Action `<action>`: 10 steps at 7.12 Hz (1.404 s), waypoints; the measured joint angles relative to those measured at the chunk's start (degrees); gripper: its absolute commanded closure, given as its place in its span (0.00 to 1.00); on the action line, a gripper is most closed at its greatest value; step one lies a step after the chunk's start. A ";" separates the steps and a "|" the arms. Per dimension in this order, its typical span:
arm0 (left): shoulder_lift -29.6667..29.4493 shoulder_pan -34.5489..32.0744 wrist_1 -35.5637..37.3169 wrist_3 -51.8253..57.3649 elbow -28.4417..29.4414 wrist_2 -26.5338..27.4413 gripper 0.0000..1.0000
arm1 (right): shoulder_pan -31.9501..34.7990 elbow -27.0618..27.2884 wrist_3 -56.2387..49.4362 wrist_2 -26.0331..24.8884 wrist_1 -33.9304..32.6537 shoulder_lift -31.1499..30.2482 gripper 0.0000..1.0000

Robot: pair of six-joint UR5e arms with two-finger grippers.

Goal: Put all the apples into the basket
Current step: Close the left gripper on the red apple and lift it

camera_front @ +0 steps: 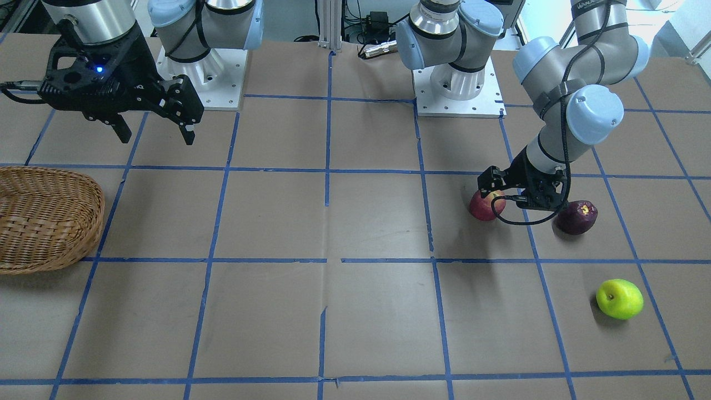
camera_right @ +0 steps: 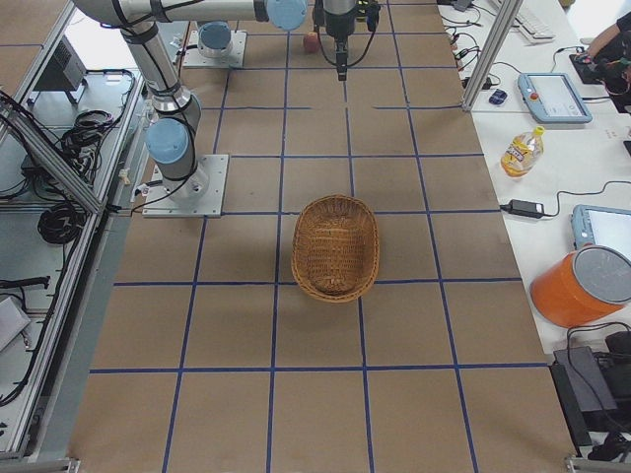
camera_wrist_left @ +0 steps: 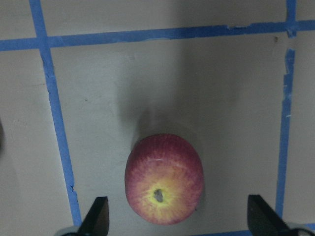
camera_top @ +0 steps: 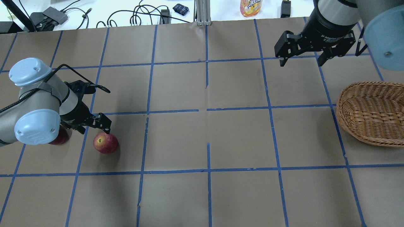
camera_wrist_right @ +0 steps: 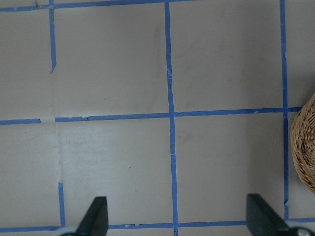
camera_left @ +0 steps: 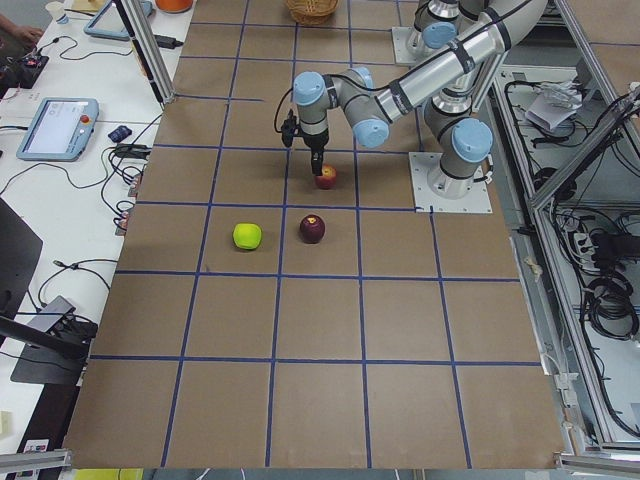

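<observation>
Maroon apple (camera_front: 576,216) mostly hidden under left arm's joint in overhead view; plain in front view, just beside left wrist. Basket (camera_right: 335,246) cut off by frame edge in front and overhead views. Left gripper (camera_wrist_left: 178,219) spread wide, holding nothing, above red apple (camera_wrist_left: 164,179); gap between them unclear. Green apple (camera_front: 619,299) lies apart. All three on table (camera_front: 278,222), far from basket. Right gripper (camera_top: 301,62) wide open, empty, raised near basket. Juice bottle (camera_right: 520,150) on side bench.

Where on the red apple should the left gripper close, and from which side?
Probably across its round belly, coming down from above. The red apple sits free, with bare table on both flanks, and the open left gripper hangs over it, one finger on either side.
</observation>
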 measured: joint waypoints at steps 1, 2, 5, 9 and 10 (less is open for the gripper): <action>-0.85 0.94 2.52 0.14 -1.75 -0.25 0.00 | 0.00 0.00 0.00 0.03 -0.05 0.02 0.00; -1.63 1.33 4.32 0.13 -2.82 -0.53 0.00 | 0.00 0.00 -0.01 0.07 -0.03 0.03 0.00; -3.05 1.52 6.00 -0.09 -4.16 -0.96 0.00 | 0.00 0.03 0.00 0.10 0.09 -0.04 0.00; -2.40 1.30 6.10 -0.19 -3.38 -1.05 0.00 | 0.00 0.09 0.00 0.18 0.12 -0.06 0.00; -2.54 1.30 6.08 -0.06 -3.53 -1.03 0.00 | 0.00 0.09 0.00 0.19 0.12 -0.06 0.00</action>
